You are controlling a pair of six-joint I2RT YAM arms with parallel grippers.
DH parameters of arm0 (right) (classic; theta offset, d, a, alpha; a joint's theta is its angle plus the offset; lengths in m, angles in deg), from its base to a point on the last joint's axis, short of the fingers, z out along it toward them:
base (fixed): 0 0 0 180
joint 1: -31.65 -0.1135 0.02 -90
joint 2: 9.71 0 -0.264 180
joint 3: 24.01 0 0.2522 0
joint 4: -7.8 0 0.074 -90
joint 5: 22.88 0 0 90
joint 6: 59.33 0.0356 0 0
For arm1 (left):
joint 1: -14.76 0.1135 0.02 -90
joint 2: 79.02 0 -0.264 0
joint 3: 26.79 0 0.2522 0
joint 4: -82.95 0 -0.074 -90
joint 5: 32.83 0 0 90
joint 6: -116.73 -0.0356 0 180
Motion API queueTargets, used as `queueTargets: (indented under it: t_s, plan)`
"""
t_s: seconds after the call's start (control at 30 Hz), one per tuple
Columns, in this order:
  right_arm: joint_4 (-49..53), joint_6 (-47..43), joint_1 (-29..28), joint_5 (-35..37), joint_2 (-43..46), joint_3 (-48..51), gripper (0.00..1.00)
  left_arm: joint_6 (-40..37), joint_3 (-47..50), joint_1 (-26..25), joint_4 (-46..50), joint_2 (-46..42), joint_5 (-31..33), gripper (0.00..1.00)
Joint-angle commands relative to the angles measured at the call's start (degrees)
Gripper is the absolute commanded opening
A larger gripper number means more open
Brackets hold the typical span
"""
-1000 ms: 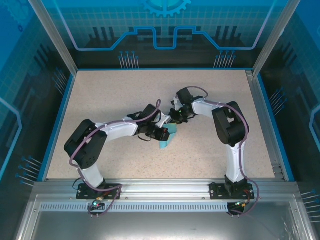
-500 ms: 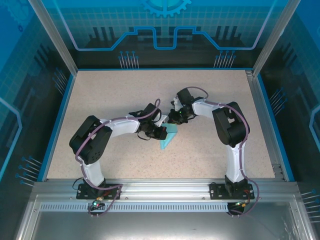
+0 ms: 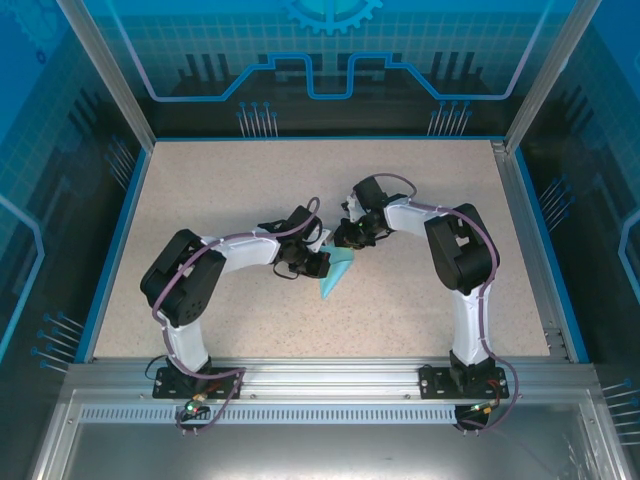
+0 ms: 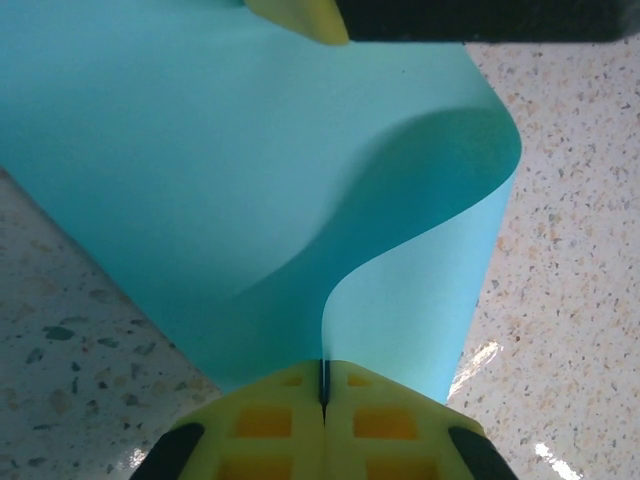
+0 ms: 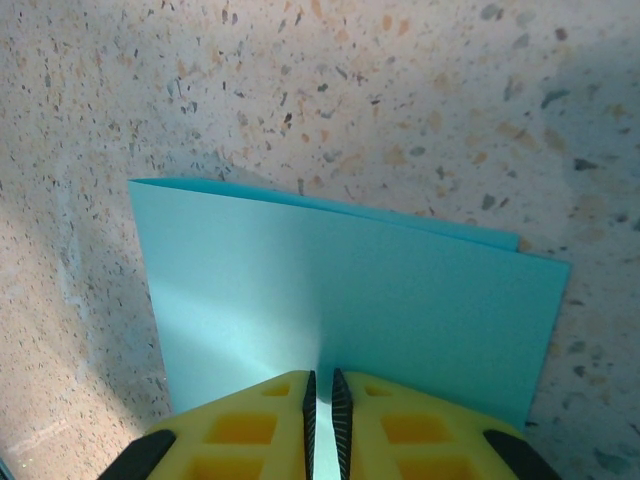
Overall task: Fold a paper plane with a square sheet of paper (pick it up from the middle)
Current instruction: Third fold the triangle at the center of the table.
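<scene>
**Status of work.** The square sheet of paper point(image 3: 337, 272) is at the middle of the table point(image 3: 220, 190), well away from every edge, and is held between the two arms. It is no longer a flat square. In the right wrist view it is doubled over, with two layers showing and the back layer's edge slightly offset from the front. In the left wrist view the free part bows in a loose curve, so the fold is not pressed flat. Whether its lowest corner touches the table cannot be told.

**End effectors.** The left gripper point(image 4: 322, 378) is clamped tight on the sheet's edge, with the paper running into the seam between its pads. The right gripper point(image 5: 320, 388) pinches the doubled sheet, its jaws nearly together.

**Assessment.** The pick-up is done and a first fold is under way or just formed. No pointed nose, centre crease or wings are visible. In my judgement, most of the folding remains.

**Change from the earlier frames.** The left arm's elbow has swung inward, toward the table's middle. The sheet has shifted slightly with it and now reads narrower from above. The right arm stands much as it did.
</scene>
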Motion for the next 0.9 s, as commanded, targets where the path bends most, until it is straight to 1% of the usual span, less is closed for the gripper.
queueTargets:
  t_s: [0.0, 0.2, 0.87]
  plan:
    - [5.1, 0.1, -1.5, 2.0, -0.8, 2.1, 0.17, 0.7, -1.9, 0.5, 1.9, 1.3, 1.8, 0.03]
    - [5.1, 0.3, -1.4, 2.5, -1.0, 2.1, 0.17, 1.1, -1.9, 0.6, 2.4, 1.2, 3.0, 0.03]
    - [5.3, 0.7, -1.5, 2.8, -1.4, 2.2, 0.17, 1.9, -2.1, 0.6, 2.1, 1.2, 3.3, 0.04]
